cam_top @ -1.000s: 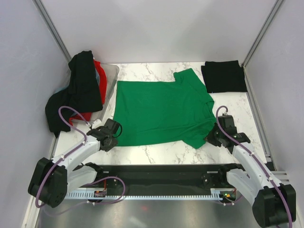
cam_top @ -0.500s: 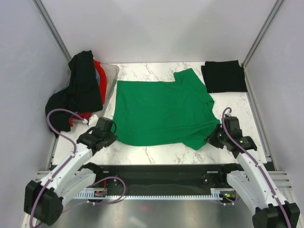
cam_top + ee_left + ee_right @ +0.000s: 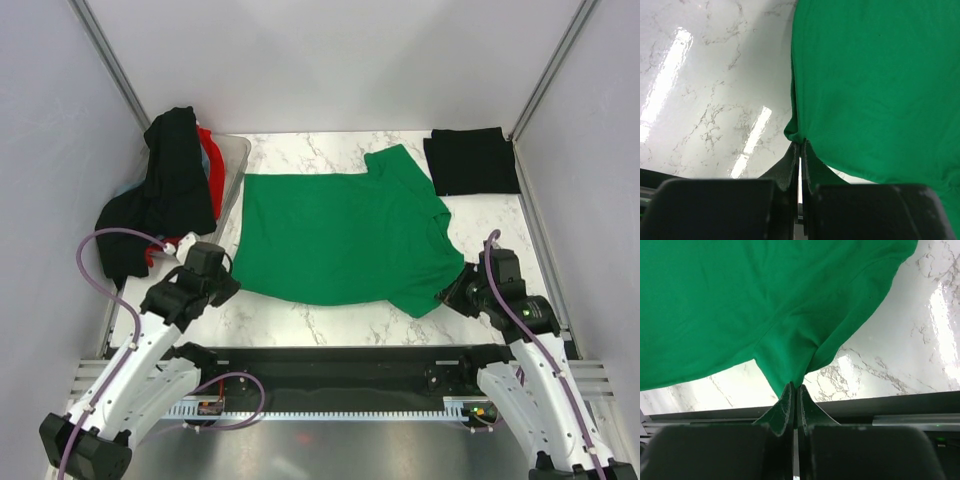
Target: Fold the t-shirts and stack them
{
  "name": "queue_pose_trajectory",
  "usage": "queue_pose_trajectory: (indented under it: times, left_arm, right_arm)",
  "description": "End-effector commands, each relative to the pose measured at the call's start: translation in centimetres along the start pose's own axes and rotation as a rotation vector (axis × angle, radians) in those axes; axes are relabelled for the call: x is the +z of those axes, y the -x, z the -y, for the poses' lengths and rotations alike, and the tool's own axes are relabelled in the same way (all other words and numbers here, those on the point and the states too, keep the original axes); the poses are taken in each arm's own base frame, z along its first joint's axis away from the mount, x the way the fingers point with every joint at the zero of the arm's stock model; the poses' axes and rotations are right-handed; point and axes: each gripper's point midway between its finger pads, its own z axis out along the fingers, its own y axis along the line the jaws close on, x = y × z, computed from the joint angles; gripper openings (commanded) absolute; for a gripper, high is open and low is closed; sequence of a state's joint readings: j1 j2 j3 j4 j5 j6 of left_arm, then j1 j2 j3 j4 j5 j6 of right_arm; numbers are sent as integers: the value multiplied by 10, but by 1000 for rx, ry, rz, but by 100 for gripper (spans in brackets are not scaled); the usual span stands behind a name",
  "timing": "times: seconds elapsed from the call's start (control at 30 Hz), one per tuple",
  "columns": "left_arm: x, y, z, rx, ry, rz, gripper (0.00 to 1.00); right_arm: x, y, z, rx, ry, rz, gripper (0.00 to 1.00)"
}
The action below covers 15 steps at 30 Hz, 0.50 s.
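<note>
The green t-shirt lies spread out on the marble table with its near edge lifted. Its near-left corner is pinched in the closed jaws of the left gripper, and its near-right corner is clamped the same way by the right gripper. Bare marble runs along the shirt's near edge and down its right side, a folded black t-shirt sits just apart from its far-right sleeve, and a plastic tub draped with a black t-shirt and a red t-shirt stands close off its far-left edge.
</note>
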State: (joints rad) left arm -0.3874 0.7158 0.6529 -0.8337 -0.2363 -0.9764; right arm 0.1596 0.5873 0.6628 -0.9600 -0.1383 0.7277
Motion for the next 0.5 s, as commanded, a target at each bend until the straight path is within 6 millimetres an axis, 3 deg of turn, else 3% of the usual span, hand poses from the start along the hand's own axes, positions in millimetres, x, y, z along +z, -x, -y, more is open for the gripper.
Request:
queue_pose_trajectory:
  times: [0.0, 0.23, 0.47]
  left_arm:
    - [-5, 16, 11, 57, 4, 22, 2]
    - [13, 35, 30, 128, 46, 20, 2]
    - [41, 69, 38, 118, 95, 44, 2]
  right_arm:
    - [-6, 17, -15, -34, 24, 30, 0]
    - [8, 66, -46, -123, 26, 79, 0]
    - [47, 109, -67, -190, -24, 62, 0]
